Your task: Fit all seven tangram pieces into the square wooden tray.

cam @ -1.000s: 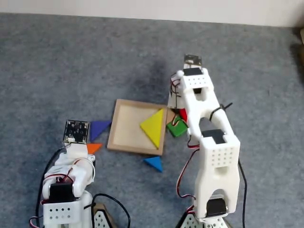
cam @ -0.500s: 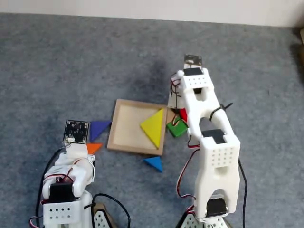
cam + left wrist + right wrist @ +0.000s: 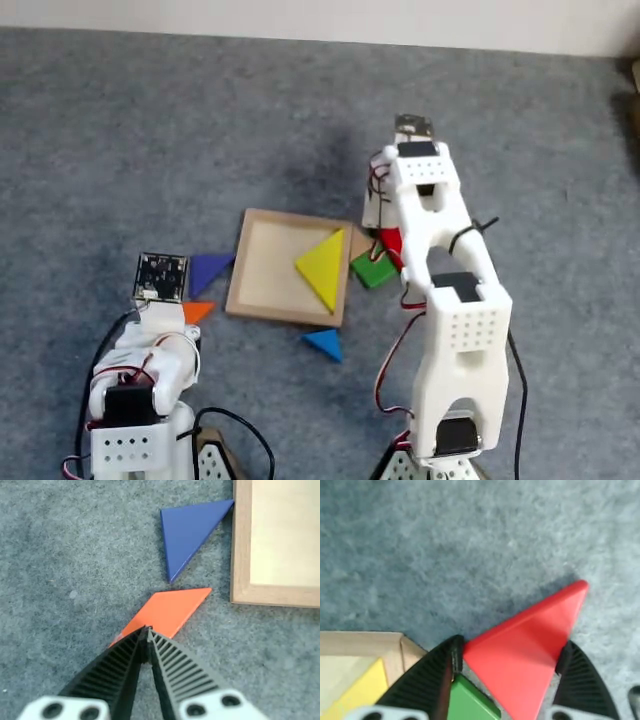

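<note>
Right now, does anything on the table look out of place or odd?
Nothing looks damaged. One odd spot: beside the wooden tray, the red triangle, held by the right gripper, is very close to the green piece in the right wrist view. Only the yellow triangle lies inside the tray.

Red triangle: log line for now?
right gripper shut on red triangle | left gripper shut over orange piece | tray holds yellow triangle

In the high view the right arm (image 3: 440, 215) has swung slightly toward the right of the frame, its wrist edging upward. More of the red triangle (image 3: 391, 244) now shows beside it.
</note>
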